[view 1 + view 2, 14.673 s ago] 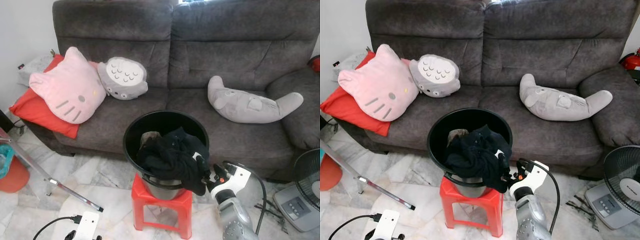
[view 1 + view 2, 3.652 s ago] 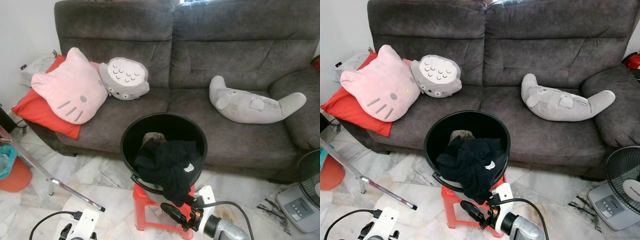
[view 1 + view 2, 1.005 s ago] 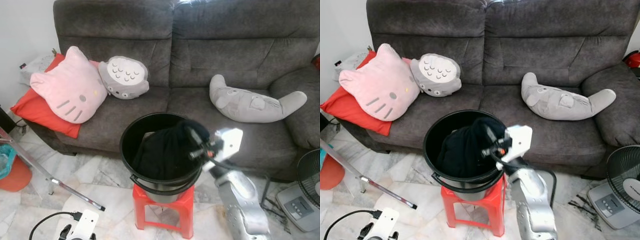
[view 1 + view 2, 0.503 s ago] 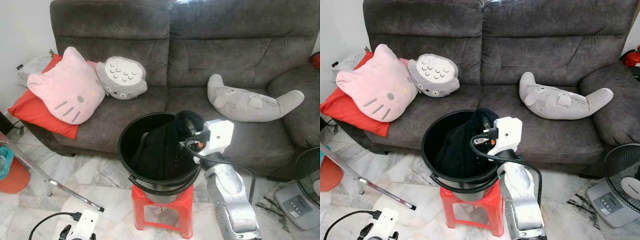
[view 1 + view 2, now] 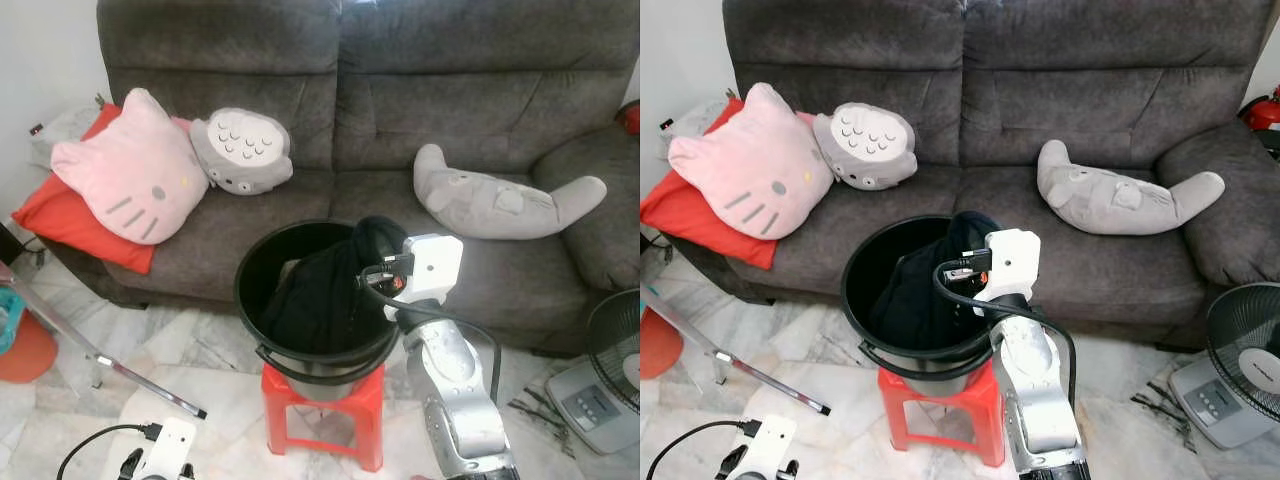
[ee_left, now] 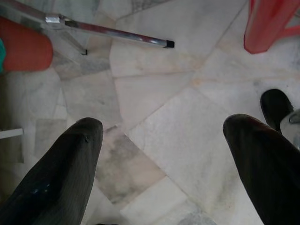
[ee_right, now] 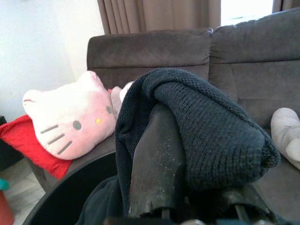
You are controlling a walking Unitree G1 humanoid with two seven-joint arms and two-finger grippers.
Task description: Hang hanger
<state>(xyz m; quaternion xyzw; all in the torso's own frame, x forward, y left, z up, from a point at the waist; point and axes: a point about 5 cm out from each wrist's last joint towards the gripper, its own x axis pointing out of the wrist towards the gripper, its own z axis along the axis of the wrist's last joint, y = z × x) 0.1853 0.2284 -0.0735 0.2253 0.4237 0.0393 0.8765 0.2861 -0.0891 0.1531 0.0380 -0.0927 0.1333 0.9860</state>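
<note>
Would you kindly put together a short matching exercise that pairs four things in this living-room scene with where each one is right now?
Things:
1. black garment
2. black bucket
3. pink cat cushion
4. left gripper

Places:
A. at the sofa's left end
B. on the red stool
C. low over the marble floor
D. lifted partly out of the bucket, draped over the right gripper

Pairs: 1-D, 2-B, 3-A, 4-C

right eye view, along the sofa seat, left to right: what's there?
red cushion → pink cat pillow → grey round plush → long grey plush
</note>
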